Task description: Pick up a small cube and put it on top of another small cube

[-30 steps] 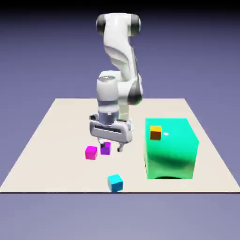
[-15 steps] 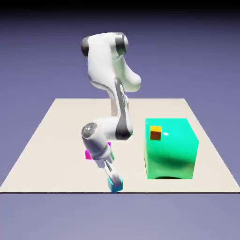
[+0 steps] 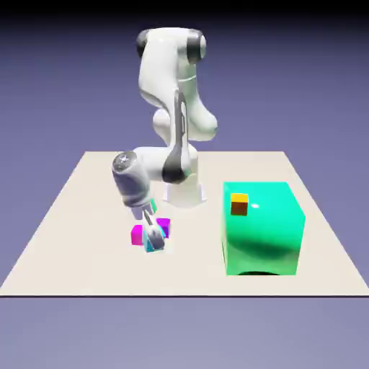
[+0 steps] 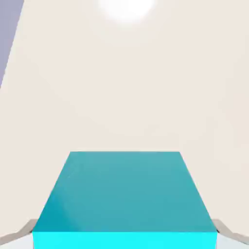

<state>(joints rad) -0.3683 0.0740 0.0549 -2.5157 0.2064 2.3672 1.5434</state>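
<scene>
Tabletop (image 3: 79, 245) lies pale beneath a blue-violet backdrop (image 3: 58, 86); green block (image 3: 261, 230) at four o'clock. Gripper (image 3: 153, 241) grasps the cyan cube (image 4: 124, 194), magenta cube (image 3: 137, 235) nearby.

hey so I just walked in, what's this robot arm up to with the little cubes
The arm's gripper is shut on the cyan cube, holding it near the magenta cube and the purple cube. The cyan cube isn't stacked on the purple one yet. The orange cube and the big green block are off to the exterior view's right.
</scene>
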